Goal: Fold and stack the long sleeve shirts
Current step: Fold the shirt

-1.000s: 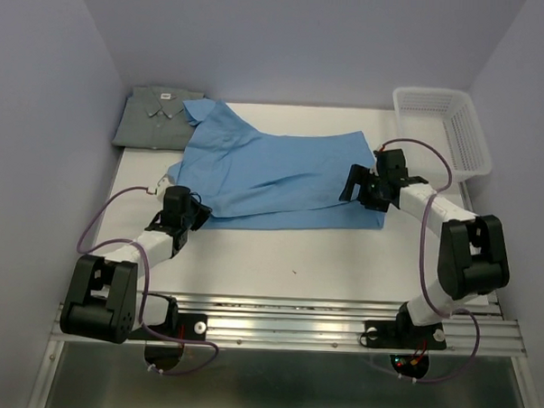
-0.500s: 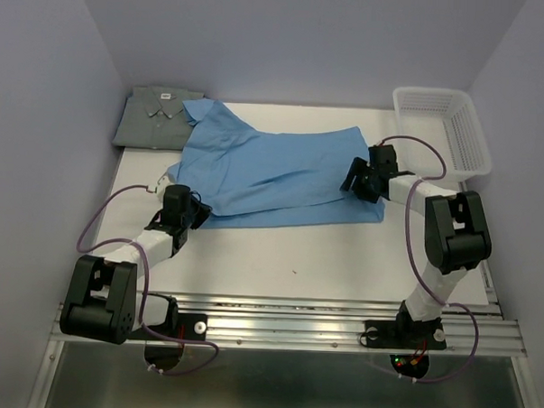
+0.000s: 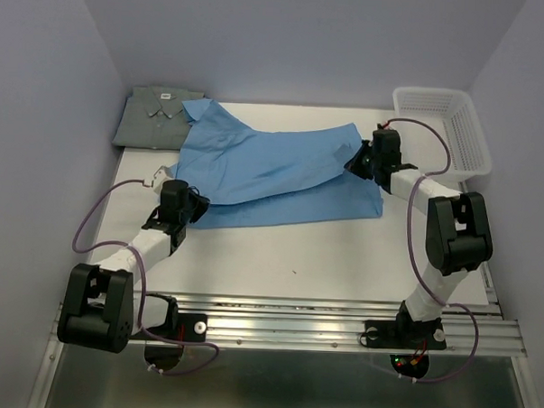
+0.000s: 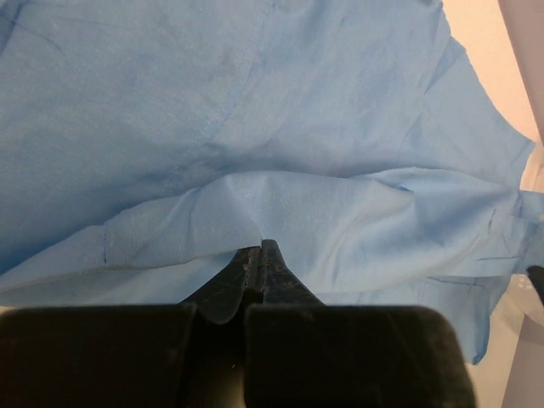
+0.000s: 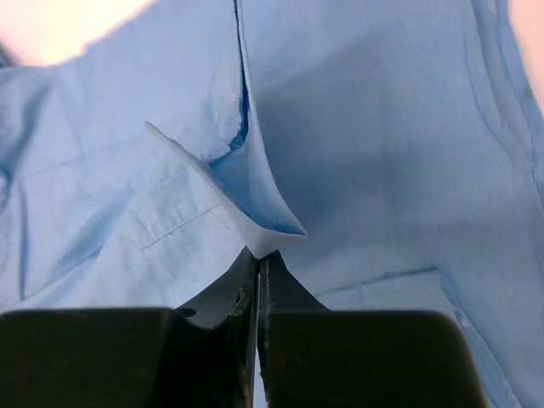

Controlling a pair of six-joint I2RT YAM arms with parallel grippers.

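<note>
Fingers of the left gripper pinch a fold at the blue shirt's near-left hem, as they did a second ago. The right gripper, wide then and over the shirt's right end, has moved farther back and now clamps a corner of its upper layer. The grey shirt lies folded beyond the blue collar, partly under it. A basket sits far right.

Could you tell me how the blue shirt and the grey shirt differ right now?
The blue shirt lies spread across the table, only partly folded; the grey shirt sits neatly folded at the far left corner. The left gripper and right gripper pinch the blue shirt with shut jaws; neither touches the grey shirt. Both shirts are collared.
</note>
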